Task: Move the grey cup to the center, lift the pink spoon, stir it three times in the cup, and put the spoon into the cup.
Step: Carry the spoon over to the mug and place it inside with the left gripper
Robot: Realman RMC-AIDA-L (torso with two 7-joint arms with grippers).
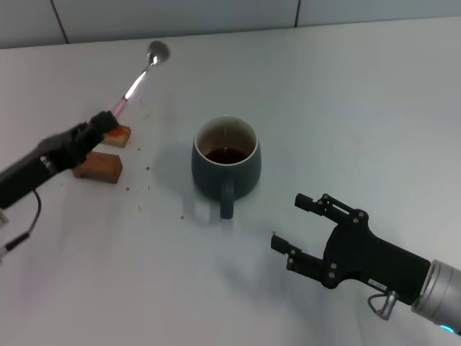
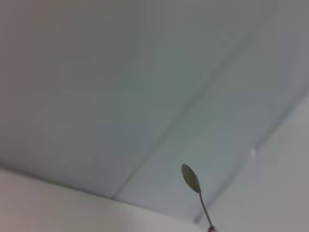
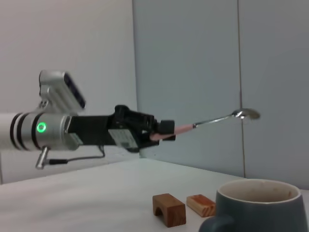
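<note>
Pink spoon [image 1: 135,83] was clamped by its handle in the left gripper [image 1: 103,124], raised off the table above 2 wooden blocks [image 1: 99,166], bowl pointing far-left of the grey cup [image 1: 225,162]. Right gripper [image 1: 299,227] hovered wide open, near-right of the cup.

The head camera looks steeply down on the worktop [image 1: 324,94] from above. The left wrist camera faces out past its end effector along the spoon [image 2: 193,186] toward the wall. The right wrist camera sits low, close to the cup [image 3: 258,208] on its near-right side, sharing spoon and cup with the head view.
</note>
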